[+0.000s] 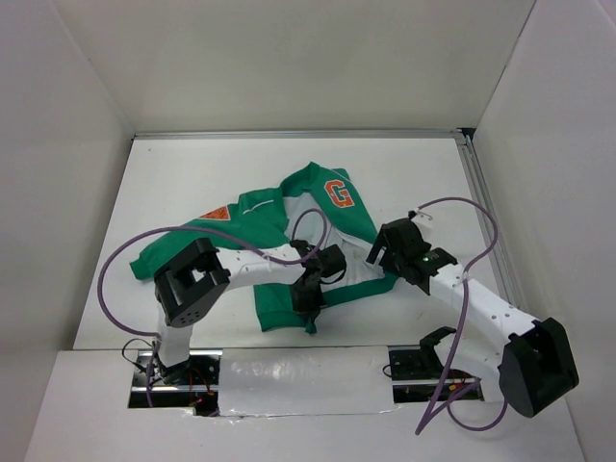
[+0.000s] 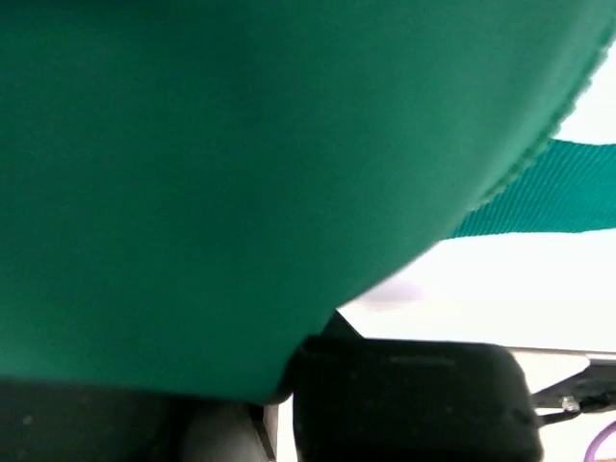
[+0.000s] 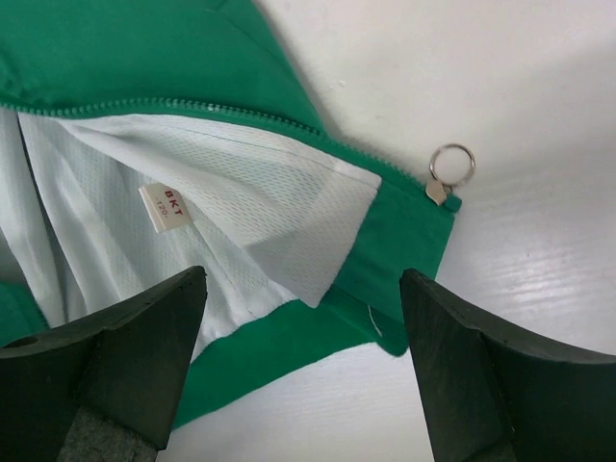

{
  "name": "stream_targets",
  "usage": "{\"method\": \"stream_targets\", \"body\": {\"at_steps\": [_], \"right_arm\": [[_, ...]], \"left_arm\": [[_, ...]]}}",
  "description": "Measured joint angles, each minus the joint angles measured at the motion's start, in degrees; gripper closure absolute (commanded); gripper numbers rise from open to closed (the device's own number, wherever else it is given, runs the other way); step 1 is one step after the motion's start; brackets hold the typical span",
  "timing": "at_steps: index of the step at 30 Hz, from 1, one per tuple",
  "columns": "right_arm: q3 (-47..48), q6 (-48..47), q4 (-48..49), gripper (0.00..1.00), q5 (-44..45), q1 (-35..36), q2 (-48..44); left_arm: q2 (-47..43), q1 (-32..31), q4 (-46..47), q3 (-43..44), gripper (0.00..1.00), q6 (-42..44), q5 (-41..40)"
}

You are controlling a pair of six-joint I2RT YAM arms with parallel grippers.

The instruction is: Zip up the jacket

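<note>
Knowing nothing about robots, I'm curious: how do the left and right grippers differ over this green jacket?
The right gripper is open, nothing between its fingers; the left gripper is closed on the jacket's green fabric. The right gripper's camera shows the jacket's white lining and zipper pull; the left gripper's shows mostly close green fabric. From above, the left gripper sits at the jacket's lower edge, the right gripper at its right edge. Both look black.

White links (image 1: 496,310) join blocky black joint housings (image 1: 539,371), with thin purple cables (image 1: 192,228) looping alongside.
</note>
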Motion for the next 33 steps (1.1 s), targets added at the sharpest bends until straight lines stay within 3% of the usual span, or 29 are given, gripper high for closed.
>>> {"method": "stream_targets", "body": {"at_steps": [10, 20, 21, 25, 26, 28, 33], "right_arm": [[6.21, -12.09, 0.52, 0.1, -0.17, 3.61, 7.04], [11.28, -20.98, 0.46, 0.11, -2.99, 9.53, 19.17], [11.76, -21.2, 0.46, 0.16, -2.93, 9.7, 20.61], [14.36, -21.81, -0.39, 0.84, -1.31, 9.7, 26.6], [15.15, -21.09, -1.01, 0.92, -0.39, 9.68, 27.85], [16.7, -19.15, -2.62, 1.0, 1.73, 9.38, 29.44], [21.55, -13.0, -9.38, 1.0, 7.98, 4.9, 29.86]], "left_arm": [[-16.81, 3.17, 8.41, -14.14, 1.0, 9.86, -1.88], [-31.82, 8.76, 23.71, -28.2, 1.0, 23.65, 4.68], [-32.96, 9.64, 25.0, -29.7, 1.0, 24.85, 5.68], [-37.7, 13.29, 29.49, -34.71, 1.0, 29.14, 10.08], [-38.34, 14.14, 29.79, -35.17, 1.0, 29.75, 10.71], [-38.69, 15.45, 29.92, -35.32, 1.0, 30.18, 11.13], [-38.66, 18.32, 29.86, -35.32, 1.0, 31.3, 12.46]]}}
